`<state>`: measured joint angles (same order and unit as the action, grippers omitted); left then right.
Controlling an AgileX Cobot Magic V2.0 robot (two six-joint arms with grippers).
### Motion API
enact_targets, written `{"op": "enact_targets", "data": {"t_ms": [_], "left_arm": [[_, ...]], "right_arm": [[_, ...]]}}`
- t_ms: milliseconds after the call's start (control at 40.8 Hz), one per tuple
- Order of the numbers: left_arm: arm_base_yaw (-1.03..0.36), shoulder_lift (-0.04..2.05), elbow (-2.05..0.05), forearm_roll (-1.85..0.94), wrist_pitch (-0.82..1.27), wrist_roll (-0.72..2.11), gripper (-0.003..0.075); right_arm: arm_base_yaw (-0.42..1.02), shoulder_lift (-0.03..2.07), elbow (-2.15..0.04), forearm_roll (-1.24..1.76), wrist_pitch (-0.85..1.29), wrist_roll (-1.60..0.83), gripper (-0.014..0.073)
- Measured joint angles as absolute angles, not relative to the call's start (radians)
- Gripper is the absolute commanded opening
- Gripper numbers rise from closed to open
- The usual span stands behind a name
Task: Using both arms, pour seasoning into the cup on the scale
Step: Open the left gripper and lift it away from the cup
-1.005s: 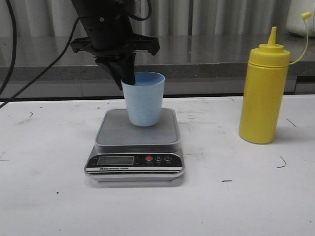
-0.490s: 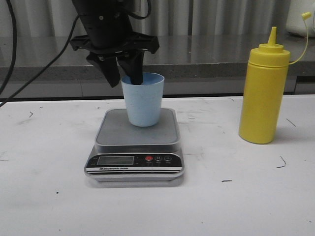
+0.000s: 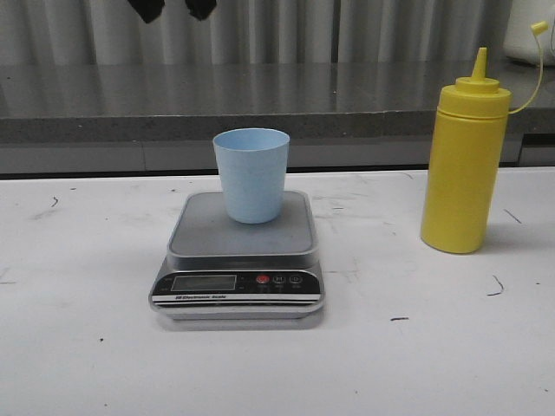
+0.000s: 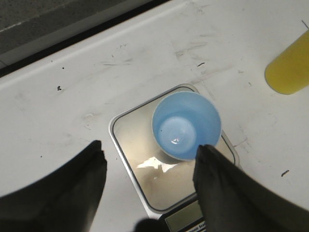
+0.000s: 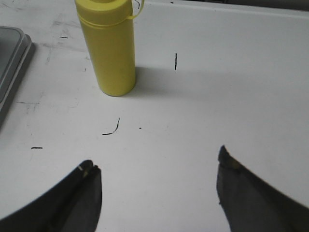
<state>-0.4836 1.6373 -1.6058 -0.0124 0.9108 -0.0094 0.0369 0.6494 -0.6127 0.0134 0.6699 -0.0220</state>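
So the light blue cup (image 3: 251, 175) is sitting upright on the steel platform of the digital kitchen scale (image 3: 238, 256), a bit toward the back of it, and nothing is touching it. From the left wrist camera you look straight down into the cup (image 4: 186, 126) and it's empty inside, just a little glint on the bottom. The left gripper (image 4: 149, 152) is up above the scale with its jaws partly open, holding nothing; in the front view only its two black fingertips (image 3: 149, 9) poke in at the top edge. The yellow squeeze bottle (image 3: 464, 165) stands upright on the white table (image 3: 87, 347), well off to the right of the scale, its small cap (image 3: 539, 28) dangling off its tether to the side of the cone nozzle. The right gripper (image 5: 157, 174) hangs over the bare table near the bottle (image 5: 108, 46), jaws wide open, not touching it.
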Motion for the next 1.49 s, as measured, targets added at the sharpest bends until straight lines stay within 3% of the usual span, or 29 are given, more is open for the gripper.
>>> {"op": "enact_targets", "data": {"t_ms": [515,882,1495], "left_arm": [[-0.484,1.091,-1.053,0.000,0.754,0.040,0.0400],[-0.484,0.744,-0.782,-0.029,0.746,0.044,0.0400],[-0.484,0.675,-0.746,-0.041,0.746,0.044,0.0400]], "right_arm": [[0.037,0.649,-0.613,0.013,0.670,-0.022,0.0523],[0.037,0.649,-0.613,0.013,0.670,-0.022,0.0523],[0.037,0.649,-0.613,0.013,0.640,-0.022,0.0522]]}}
